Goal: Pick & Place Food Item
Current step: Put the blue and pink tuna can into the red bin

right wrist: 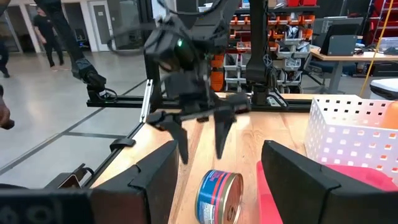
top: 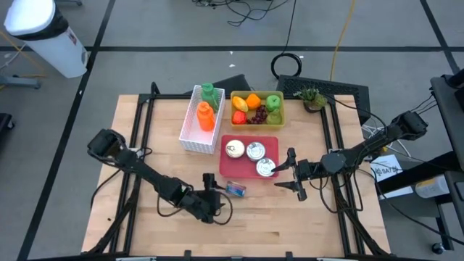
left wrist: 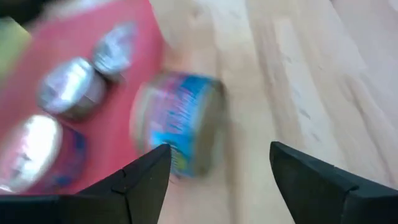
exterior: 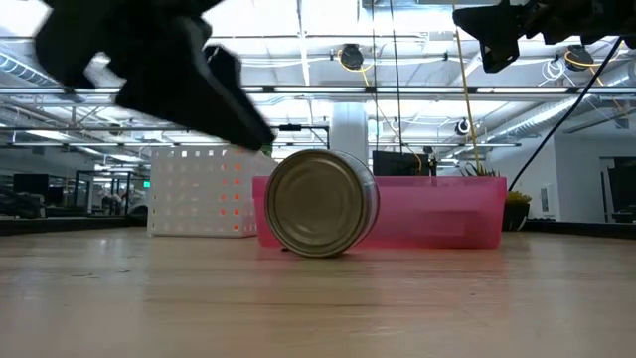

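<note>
High view: three cans [top: 254, 151] on tray [top: 226, 170], one can [top: 235, 189] beside.

The whole bench [top: 130, 145] is seen at a slant from above in the high view. A level line across the bench top into the room is taken by the low view, very near the tin can [exterior: 320, 203] lying on its side. That can is shared by both wrist views, seen close from opposite sides, and the red tray [left wrist: 118, 106] is also shared.
</note>
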`<control>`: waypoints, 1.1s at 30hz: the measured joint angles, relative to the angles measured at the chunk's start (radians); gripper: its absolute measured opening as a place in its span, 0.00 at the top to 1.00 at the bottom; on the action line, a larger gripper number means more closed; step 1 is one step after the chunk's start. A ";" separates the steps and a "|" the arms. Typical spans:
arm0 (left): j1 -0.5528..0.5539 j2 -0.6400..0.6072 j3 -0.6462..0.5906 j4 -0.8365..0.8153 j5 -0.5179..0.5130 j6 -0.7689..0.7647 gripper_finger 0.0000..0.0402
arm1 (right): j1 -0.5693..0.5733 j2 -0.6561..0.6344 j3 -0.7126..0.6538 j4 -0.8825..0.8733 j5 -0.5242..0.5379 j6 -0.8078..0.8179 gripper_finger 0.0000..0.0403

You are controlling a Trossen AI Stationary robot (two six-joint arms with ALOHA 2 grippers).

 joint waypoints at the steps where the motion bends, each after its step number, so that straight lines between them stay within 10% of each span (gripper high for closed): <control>1: 0.005 -0.011 0.000 0.007 -0.016 0.032 0.30 | 0.000 0.000 0.000 0.000 0.000 0.000 0.47; 20: 0.214 -0.014 0.135 -0.027 0.355 0.094 0.23 | 0.000 0.000 0.000 -0.009 0.000 -0.023 0.47; 33: 0.219 0.090 0.135 0.066 0.377 0.146 0.09 | 0.000 0.001 0.000 -0.024 0.000 -0.023 0.47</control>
